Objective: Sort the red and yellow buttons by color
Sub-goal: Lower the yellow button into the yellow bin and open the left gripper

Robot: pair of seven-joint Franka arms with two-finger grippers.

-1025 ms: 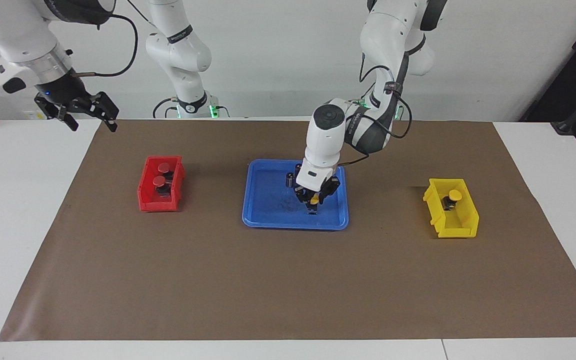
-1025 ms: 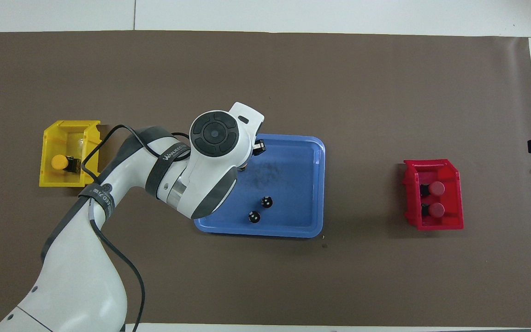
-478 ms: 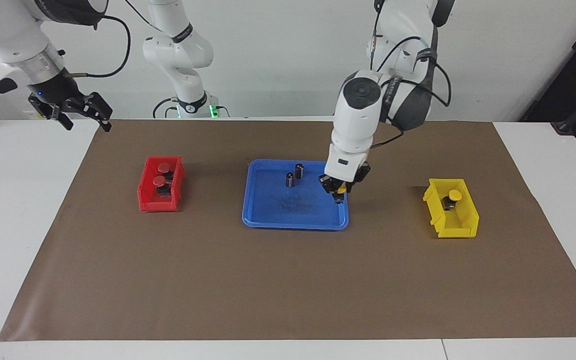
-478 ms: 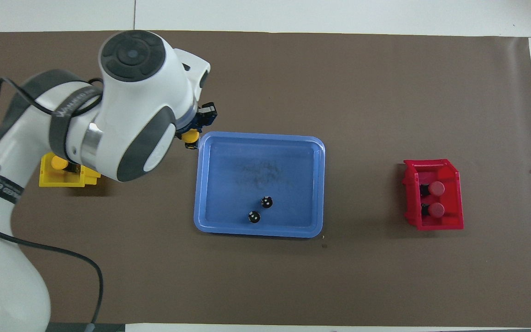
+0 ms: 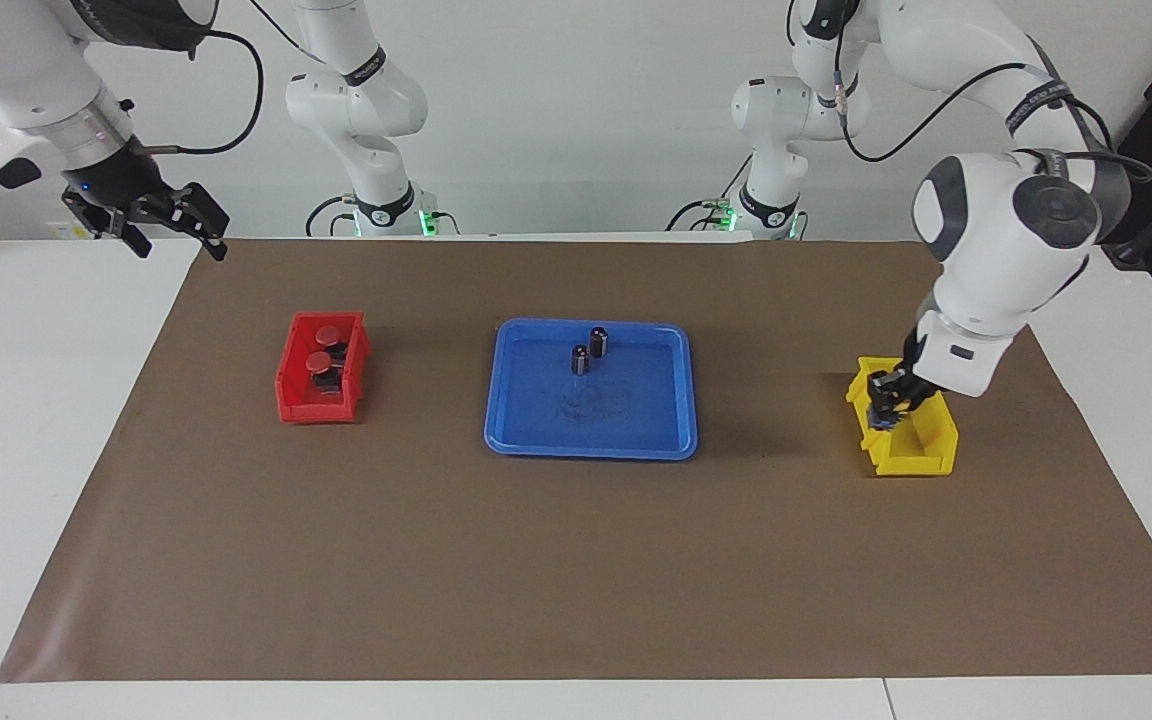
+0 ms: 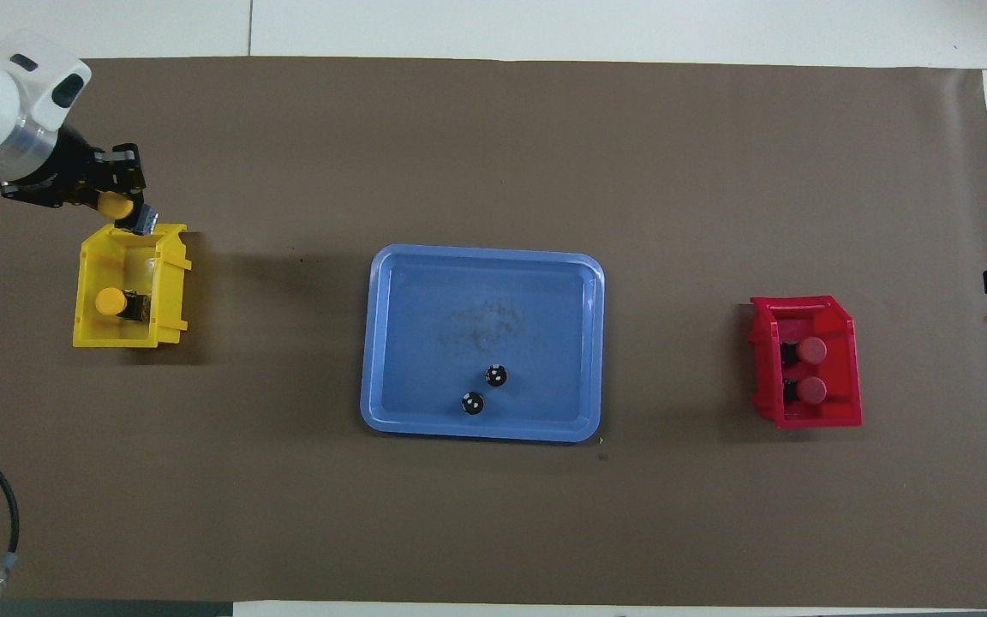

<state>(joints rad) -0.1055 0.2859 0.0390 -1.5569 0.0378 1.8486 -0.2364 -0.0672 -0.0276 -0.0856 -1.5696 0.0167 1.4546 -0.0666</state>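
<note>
Clamped sideways in the left gripper [image 6: 116, 204], a yellow-capped push-button with a grey-black body [image 6: 115, 204] hangs over the open yellow plastic bin [image 6: 170, 283], where another yellow-capped button [image 6: 110, 302] lies on its side. Two red-capped buttons [image 6: 810, 370] lie in the red plastic bin [image 6: 846, 377]. Open-jawed, the right gripper [image 5: 179, 222] waits above the table's edge.

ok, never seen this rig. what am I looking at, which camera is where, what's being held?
Two robot arms at a table. One camera faces them; the other looks down from above their end. The left end effector is shut on a yellow button over the yellow bin, which already holds another yellow button. The right end effector is open and waits over the table's edge. The red bin holds two red buttons. The blue tray holds two dark cylinders.
</note>
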